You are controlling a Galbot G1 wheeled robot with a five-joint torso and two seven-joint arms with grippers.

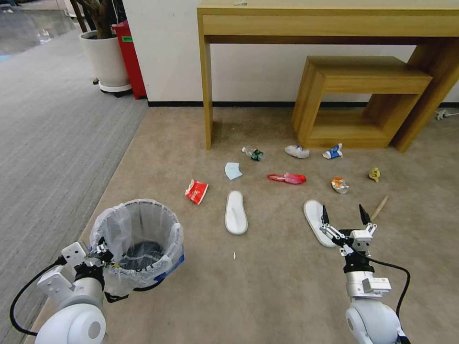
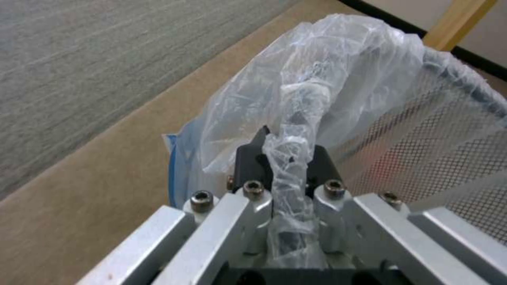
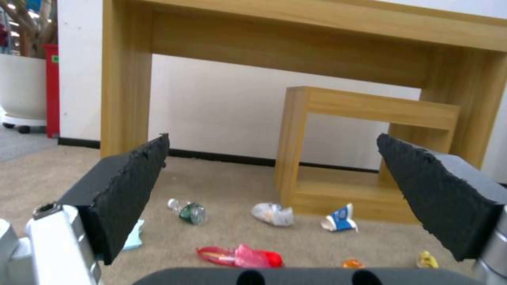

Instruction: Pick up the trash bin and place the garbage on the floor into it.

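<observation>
At 7 o'clock above floor (image 1: 267,286), left gripper (image 1: 101,252) clamped on trash bin (image 1: 138,239) rim and liner. Right gripper (image 1: 345,216), 4 o'clock, jaws wide, empty, just beside slipper (image 1: 315,220). Bin in hand; judged no litter inside yet, all collecting left. Count: two slippers, second (image 1: 236,212) at centre; one mask (image 1: 233,170), one bottle (image 1: 253,154), one can (image 1: 339,185), one stick (image 1: 379,207).

White rounded arm shells, silver aluminium wrist brackets with hex screws, looping black cables — black foam-padded fingertips (image 3: 443,198).
</observation>
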